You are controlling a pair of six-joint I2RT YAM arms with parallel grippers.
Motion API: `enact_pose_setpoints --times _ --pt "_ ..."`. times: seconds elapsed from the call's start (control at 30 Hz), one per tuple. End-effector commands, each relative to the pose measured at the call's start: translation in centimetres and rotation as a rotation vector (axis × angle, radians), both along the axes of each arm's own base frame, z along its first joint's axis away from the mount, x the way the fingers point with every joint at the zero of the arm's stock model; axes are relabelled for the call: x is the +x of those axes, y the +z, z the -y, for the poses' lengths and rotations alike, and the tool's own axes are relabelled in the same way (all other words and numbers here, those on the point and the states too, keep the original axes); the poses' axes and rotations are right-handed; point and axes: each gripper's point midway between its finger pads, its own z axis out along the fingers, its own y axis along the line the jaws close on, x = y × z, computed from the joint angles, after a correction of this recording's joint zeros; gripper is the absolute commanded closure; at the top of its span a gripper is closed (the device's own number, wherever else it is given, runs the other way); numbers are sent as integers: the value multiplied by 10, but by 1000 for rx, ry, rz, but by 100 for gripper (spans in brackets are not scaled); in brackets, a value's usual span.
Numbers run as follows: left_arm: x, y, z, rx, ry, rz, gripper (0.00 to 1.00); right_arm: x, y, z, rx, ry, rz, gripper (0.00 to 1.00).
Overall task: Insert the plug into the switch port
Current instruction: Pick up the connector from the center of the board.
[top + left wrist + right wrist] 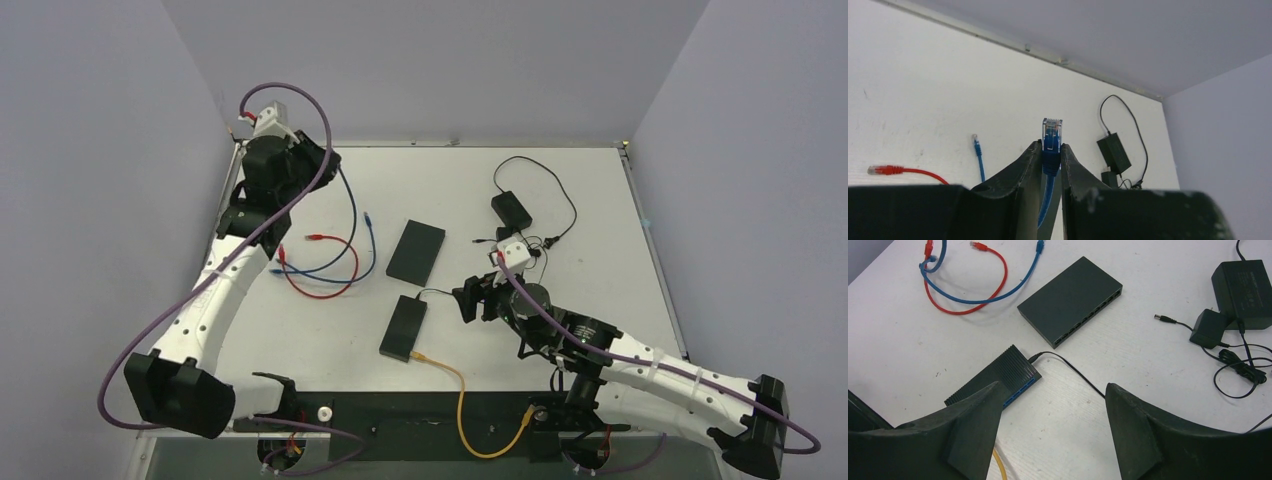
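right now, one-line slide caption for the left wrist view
Left gripper pinching the blue plug upright, white table beyond.

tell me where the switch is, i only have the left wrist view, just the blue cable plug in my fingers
Observer: Two flat black rectangular switch boxes lie mid-table, right of the left gripper gripping your blue plug: a far switch and a near switch.
Operator: any ports taken
Observer: A yellow cable ends at the near switch's near edge; seated or not, I cannot tell.
Operator: right arm in the way
Observer: The right gripper hangs open beside the near switch, on its right, holding nothing.
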Motion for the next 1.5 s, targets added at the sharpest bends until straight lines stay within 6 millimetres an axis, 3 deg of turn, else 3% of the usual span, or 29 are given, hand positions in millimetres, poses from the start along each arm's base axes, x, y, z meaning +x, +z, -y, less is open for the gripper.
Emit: enact_pose_setpoints --times 0.0,0.07,0.33,0.53,0.63,0.73,0.93,1.17,1.47 --pt "-13 104 -4 -84 3 265 100 0 10 0 51 -21 3 31" --pt "-22 132 -6 -96 0 322 100 0 10 0 54 -22 0 31" --pt "-61 210 -27 -117 55 514 100 -2 12 -6 63 -17 -9 33" --pt "-86 236 -49 -97 133 600 100 -4 12 -10 59 -15 -11 33" --pt "-99 243 -74 -40 245 628 100 -6 13 -12 52 -11 -10 34" --pt "-106 243 -83 -8 275 638 100 -6 10 -13 46 -14 -11 34" --pt "-100 215 -82 19 273 579 100 -6 10 -22 39 -2 -16 34" --pt "-99 201 -46 5 76 503 100 -6 12 -26 8 32 -3 34" --pt "-121 174 0 -20 -211 413 100 -11 46 -24 -17 115 86 34"
